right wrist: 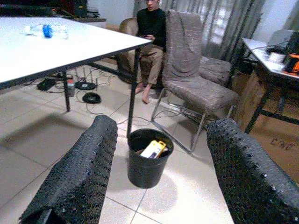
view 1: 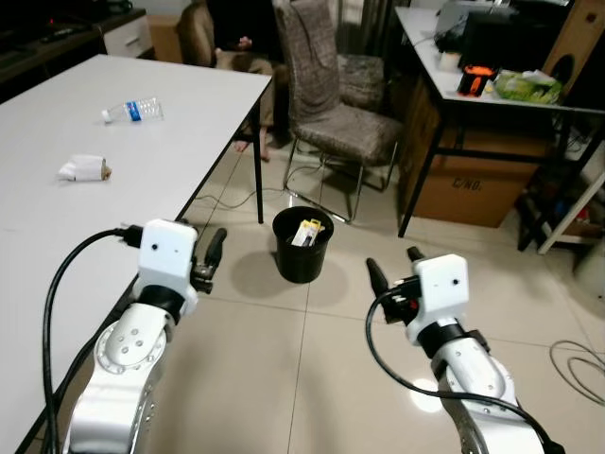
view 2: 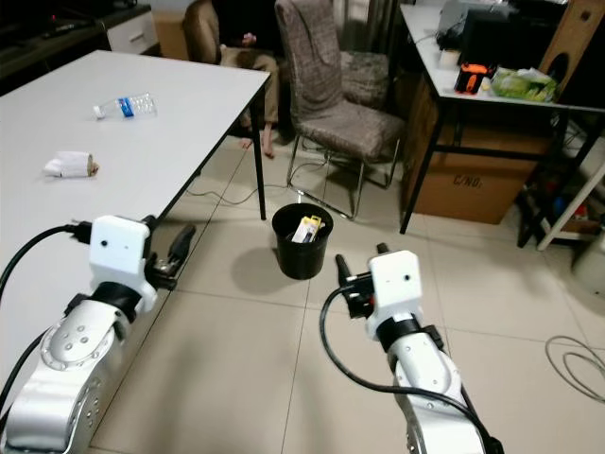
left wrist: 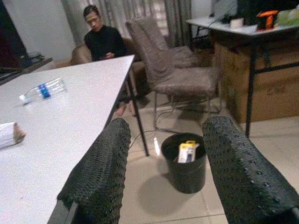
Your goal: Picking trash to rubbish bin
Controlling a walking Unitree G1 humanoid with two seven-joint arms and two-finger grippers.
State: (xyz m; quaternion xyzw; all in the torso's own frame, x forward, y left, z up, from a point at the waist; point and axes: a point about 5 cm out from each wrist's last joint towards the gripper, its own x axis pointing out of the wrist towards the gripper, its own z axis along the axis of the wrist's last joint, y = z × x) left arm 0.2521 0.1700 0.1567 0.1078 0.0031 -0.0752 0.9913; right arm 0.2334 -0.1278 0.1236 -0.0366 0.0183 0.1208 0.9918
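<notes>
Crumpled paper wrapper [view 1: 84,168] and plastic water bottle [view 1: 133,111] lying apart on white table [view 1: 180,132]. Left gripper [view 1: 210,255] at table edge, fingers spread, empty. Black rubbish bin [view 1: 302,245] on tiled floor between both arms, yellow-white carton [view 1: 308,232] inside. Right gripper [view 1: 396,266] raised over floor, fingers spread, empty.

Bottle [view 1: 133,111] label unreadable; bin [view 1: 302,245] contents partly hidden below rim; seated person [view 1: 236,33] cut off by top edge.
</notes>
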